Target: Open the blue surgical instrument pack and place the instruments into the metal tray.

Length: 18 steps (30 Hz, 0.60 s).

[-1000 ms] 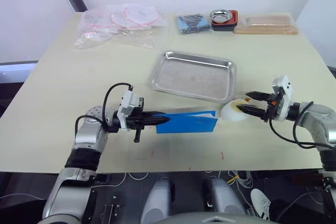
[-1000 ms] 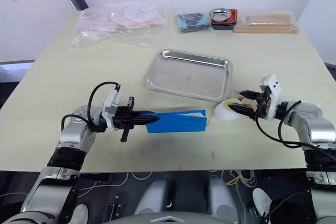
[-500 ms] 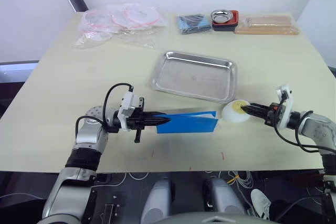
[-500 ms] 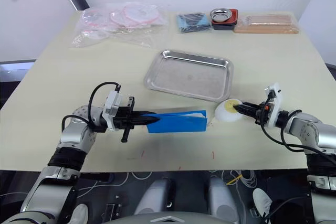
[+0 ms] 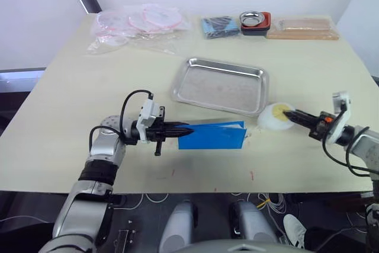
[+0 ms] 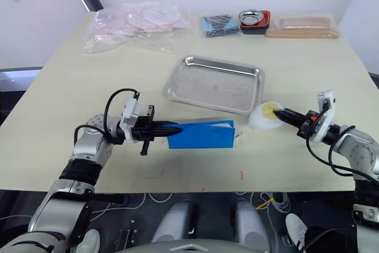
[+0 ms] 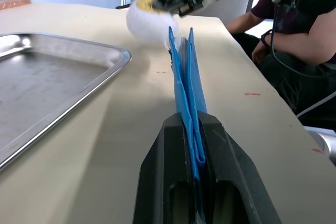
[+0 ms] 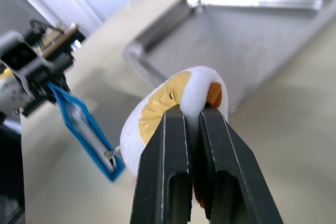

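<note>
Pale table (image 5: 71,87), empty metal tray (image 5: 220,85) mid-table. Left gripper (image 5: 185,129) clamps the blue surgical instrument pack (image 5: 212,136) by its left edge, nearer than the tray; right gripper (image 5: 288,112) pinches a white-and-yellow plush toy (image 5: 273,117).

On the table (image 6: 65,87), the left tool (image 6: 176,129) clamps the near-left edge of the blue surgical instrument pack (image 6: 201,136), which stands on edge in front of the metal tray (image 6: 215,84). The right tool (image 6: 278,112) pinches a white and yellow round object (image 6: 265,115) just beside the tray's near right corner. Along the far edge lie clear plastic bags (image 6: 133,25), a small blue packet (image 6: 218,24), a metal bowl in a red holder (image 6: 253,18) and a clear flat box (image 6: 302,27).
</note>
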Available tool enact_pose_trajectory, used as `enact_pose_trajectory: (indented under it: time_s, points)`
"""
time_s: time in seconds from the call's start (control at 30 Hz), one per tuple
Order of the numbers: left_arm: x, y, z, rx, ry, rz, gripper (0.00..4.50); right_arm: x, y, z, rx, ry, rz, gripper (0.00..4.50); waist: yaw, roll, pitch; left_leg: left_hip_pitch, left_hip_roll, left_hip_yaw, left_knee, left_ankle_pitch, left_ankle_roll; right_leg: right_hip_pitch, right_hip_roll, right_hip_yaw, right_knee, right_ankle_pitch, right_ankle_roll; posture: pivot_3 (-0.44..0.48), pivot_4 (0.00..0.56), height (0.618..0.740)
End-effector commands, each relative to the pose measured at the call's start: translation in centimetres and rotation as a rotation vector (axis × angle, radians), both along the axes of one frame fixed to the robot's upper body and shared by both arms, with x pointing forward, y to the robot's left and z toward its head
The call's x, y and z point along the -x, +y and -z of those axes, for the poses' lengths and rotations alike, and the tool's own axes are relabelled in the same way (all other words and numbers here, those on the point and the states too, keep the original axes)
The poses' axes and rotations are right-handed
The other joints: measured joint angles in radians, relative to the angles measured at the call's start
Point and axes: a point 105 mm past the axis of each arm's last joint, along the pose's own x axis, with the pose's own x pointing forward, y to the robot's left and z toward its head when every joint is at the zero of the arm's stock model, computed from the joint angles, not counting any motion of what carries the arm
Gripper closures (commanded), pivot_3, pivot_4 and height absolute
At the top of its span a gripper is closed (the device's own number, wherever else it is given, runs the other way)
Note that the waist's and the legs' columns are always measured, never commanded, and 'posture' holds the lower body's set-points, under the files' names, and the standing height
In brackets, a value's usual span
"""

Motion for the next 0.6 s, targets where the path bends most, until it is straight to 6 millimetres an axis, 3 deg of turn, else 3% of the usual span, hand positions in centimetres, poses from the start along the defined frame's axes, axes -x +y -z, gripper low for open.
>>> enact_pose_trajectory:
  time_s: [0.03, 0.33, 0.6]
  points:
    - [0.4, -0.2, 0.7, -0.052, 0.002, 0.059, 4.5, 0.0, -1.7, -3.7, -0.09, -0.115, 0.052, 4.43, 0.003, 0.0, 0.0, 0.0, 0.0, 0.0, 0.0, 0.0, 0.0, 0.0, 0.0, 0.0, 0.0, 0.0, 0.0, 0.0, 0.15, 0.74]
    - [-0.1, -1.3, 1.0, -0.048, -0.01, 0.08, 4.5, 0.3, -1.0, -8.2, -0.325, -0.162, 0.021, 4.43, 0.01, 0.0, 0.0, 0.0, 0.0, 0.0, 0.0, 0.0, 0.0, 0.0, 0.0, 0.0, 0.0, 0.0, 0.0, 0.0, 0.15, 0.74]
    - [-1.5, -2.5, 0.1, -0.058, -0.057, 0.093, 4.5, 0.7, 3.1, -9.0, -0.276, -0.172, -0.113, 4.43, 0.01, 0.0, 0.0, -0.001, -0.001, 0.0, 0.0, 0.0, 0.0, 0.0, 0.0, -0.001, 0.0, 0.0, 0.0, 0.0, 0.15, 0.74]
